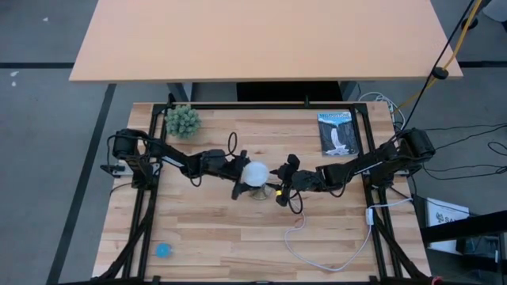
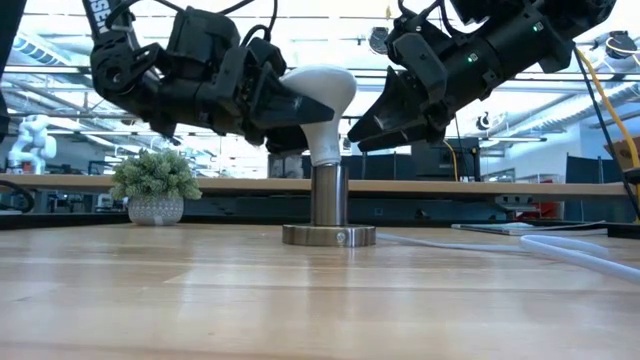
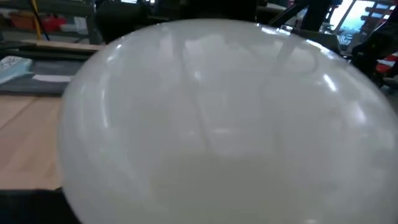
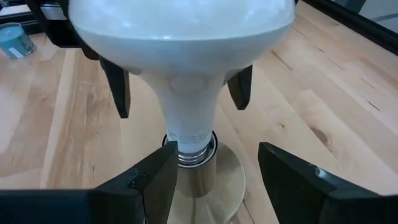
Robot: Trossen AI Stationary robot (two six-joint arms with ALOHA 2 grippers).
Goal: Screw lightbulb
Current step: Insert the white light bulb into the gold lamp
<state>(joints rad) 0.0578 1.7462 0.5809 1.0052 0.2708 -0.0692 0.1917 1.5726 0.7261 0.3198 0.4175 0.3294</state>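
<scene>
Lightbulb (image 2: 322, 100) first: you see a smooth, frosted white globe, wide and rounded on top, narrowing down a matte neck to a ribbed grey metal screw base. It stands upright near the middle of the table, its base seated in the mouth of the socket (image 2: 329, 205), a polished metal cylinder rising from a flat round disc that rests on the wood.

Your left gripper (image 2: 290, 105) is at the globe, its dark angular fingers (image 4: 118, 90) spread wide on either side of it; from the left wrist the white dome fills almost the whole view. You cannot tell whether those fingers actually press the glass.

Your right gripper (image 4: 214, 180) hangs close on the other side, tilted down toward the neck, jaws apart and holding nothing, the bulb's base and socket showing between its fingertips.

Your table (image 1: 206, 229) is pale wood in long glued strips. A white cord (image 1: 333, 257) loops across it, a small bushy green plant (image 1: 182, 120) in a textured pot sits toward the far left, and a printed booklet (image 1: 338, 133) lies toward the far right.
</scene>
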